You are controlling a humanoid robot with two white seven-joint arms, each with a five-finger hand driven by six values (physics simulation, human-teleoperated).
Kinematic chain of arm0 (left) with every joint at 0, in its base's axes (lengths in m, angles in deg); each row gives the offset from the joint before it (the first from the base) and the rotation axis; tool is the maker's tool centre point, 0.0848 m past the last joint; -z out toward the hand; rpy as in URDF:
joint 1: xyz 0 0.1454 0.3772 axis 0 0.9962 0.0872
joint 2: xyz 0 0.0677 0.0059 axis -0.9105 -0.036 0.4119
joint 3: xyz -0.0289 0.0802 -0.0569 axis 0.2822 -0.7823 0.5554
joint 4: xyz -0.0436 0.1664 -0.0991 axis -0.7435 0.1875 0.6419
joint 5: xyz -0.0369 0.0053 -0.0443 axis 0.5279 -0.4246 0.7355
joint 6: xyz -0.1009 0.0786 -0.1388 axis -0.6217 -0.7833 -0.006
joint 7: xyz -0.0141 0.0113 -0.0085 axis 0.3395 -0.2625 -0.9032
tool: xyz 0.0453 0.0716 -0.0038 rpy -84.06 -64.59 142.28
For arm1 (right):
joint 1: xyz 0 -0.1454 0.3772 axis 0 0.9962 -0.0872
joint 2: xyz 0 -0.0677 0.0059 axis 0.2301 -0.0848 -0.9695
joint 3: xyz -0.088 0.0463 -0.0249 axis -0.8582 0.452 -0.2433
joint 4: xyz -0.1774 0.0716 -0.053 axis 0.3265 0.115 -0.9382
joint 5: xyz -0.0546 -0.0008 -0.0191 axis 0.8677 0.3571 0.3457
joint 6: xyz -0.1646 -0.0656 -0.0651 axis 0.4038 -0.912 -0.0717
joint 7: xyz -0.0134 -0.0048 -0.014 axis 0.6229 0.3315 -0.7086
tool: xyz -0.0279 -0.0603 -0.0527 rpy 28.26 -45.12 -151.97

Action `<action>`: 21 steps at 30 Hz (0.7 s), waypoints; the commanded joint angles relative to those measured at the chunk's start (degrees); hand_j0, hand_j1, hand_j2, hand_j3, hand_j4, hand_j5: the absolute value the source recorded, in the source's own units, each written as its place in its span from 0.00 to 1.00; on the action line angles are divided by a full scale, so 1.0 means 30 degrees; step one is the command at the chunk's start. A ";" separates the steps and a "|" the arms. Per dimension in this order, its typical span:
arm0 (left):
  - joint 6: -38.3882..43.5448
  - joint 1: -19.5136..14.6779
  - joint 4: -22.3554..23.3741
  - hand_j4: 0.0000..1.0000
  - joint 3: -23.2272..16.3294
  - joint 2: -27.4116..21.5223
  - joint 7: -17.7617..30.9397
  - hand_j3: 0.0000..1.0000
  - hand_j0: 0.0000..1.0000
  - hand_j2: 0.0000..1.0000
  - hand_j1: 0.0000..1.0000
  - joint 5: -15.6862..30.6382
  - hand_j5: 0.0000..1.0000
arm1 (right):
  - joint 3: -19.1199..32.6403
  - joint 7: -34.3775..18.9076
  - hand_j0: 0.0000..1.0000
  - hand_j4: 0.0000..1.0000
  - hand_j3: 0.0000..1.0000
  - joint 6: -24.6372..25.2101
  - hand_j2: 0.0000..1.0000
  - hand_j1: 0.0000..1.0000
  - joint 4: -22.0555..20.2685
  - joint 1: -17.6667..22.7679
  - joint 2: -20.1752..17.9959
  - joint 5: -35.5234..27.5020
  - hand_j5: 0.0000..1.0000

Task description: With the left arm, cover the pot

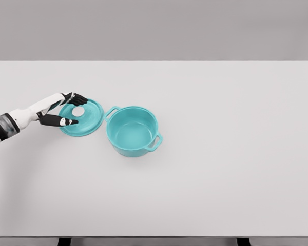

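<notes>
The left hand (66, 109) reached in from the picture's left edge and sat at the lid (82, 117), its dark fingers (78, 98) over the far rim and the thumb along the near rim, with the pale knob between them. The hand was still open around the knob, not yet pinching anything. The lid lay flat on the table, its left side under the hand.

The pot (132, 130) stood open and upright just to the right of the lid, a little nearer the camera, its rim almost touching the lid's edge. Its two handles lay on a line running from far-left to near-right, the far-left one pointing at the lid.

So the move ahead turned on a short carry rightward and slightly toward the robot, then a level lowering onto the rim. The right arm was not in view.
</notes>
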 commanded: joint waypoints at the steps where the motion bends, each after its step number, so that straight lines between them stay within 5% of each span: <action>1: 0.0006 0.0000 0.0135 0.72 -0.0018 0.0063 0.0005 0.72 0.72 0.72 0.72 -0.0038 0.72 | 0.0001 -0.0009 1.00 1.00 1.00 -0.0020 1.00 1.00 0.0010 0.0000 -0.0001 0.0023 1.00; 11: 0.0006 0.0030 0.0135 0.53 -0.0077 0.0210 0.0005 0.53 0.53 0.53 0.53 -0.0156 0.53 | 0.0001 -0.0009 1.00 1.00 1.00 -0.0020 1.00 1.00 -0.0019 0.0000 -0.0001 0.0023 1.00; 21: 0.0006 0.0205 -0.1183 0.52 0.0157 -0.0054 -0.0141 0.52 0.52 0.52 0.52 -0.0068 0.52 | 0.0001 -0.0009 1.00 1.00 1.00 -0.0020 1.00 1.00 0.0010 -0.0029 -0.0001 0.0023 1.00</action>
